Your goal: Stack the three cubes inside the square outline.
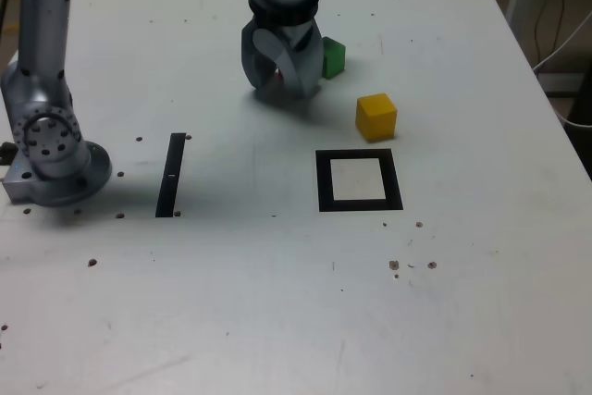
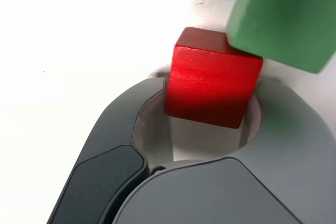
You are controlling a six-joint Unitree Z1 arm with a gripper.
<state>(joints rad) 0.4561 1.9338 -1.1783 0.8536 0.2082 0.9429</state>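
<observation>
- Strip (image 1: 172, 156): black, narrow, flat on the table.
- Table (image 1: 231, 302): white, spreading all around the strip.
- Dark spots (image 1: 120, 216): scattered on the table, several near the strip.
- White cable (image 1: 563, 42): well apart from the strip, toward the exterior view's right, beyond the table's edge.

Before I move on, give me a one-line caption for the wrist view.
Red cube between the gripper's jaws, green cube close beside it.

The tool (image 2: 210, 90) points down, its jaws curved around the red cube.
</observation>
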